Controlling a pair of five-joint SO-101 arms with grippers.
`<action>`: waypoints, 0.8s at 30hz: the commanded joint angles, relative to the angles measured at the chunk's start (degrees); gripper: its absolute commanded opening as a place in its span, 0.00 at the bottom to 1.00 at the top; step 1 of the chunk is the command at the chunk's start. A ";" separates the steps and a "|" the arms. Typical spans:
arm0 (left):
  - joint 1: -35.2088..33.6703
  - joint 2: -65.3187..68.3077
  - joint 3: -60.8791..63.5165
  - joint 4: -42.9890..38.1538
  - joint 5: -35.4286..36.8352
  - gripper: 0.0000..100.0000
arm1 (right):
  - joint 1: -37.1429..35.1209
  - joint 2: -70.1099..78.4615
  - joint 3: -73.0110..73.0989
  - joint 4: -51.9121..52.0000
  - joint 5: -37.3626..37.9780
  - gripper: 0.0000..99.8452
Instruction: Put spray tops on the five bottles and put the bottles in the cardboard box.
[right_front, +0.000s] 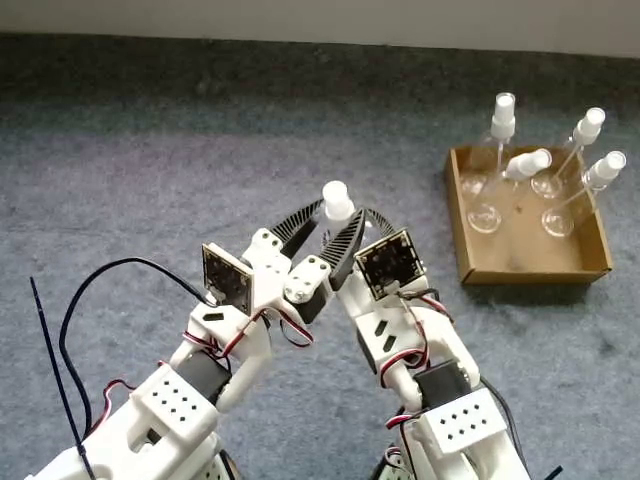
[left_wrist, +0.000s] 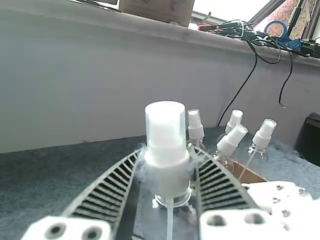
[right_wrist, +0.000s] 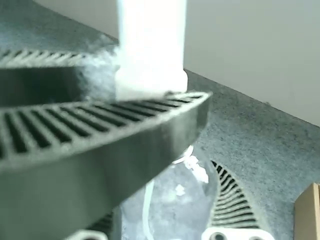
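Note:
A clear bottle (right_wrist: 175, 200) is held upright above the table's middle with a white spray top (right_front: 338, 200) on its neck. My left gripper (right_front: 322, 218) is shut on the spray top (left_wrist: 165, 140), one ribbed black finger on each side of its collar. Lower down, my right gripper (right_front: 350, 240) is shut on the bottle's body, and one of its fingers (right_wrist: 230, 200) shows beside the glass. The left gripper's finger (right_wrist: 100, 130) crosses in front of the spray top (right_wrist: 150, 45). The bottle's neck (left_wrist: 172, 200) shows below the top.
The cardboard box (right_front: 520, 272) lies at the right and holds several capped bottles (right_front: 515, 165) leaning at different angles; they also stand behind the held top (left_wrist: 230, 140). A loose black cable (right_front: 70, 320) lies at the left. Grey carpet surrounds both arms.

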 joint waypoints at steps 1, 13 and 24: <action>1.63 0.13 0.04 1.14 0.35 0.02 | 1.10 -0.75 -4.97 0.13 -0.53 0.11; 1.71 0.13 0.57 1.58 0.35 0.15 | 6.81 -0.75 -4.70 -0.13 -0.53 0.11; 1.63 0.13 0.66 1.58 0.35 0.15 | 14.73 -0.75 -4.79 -0.22 -0.62 0.11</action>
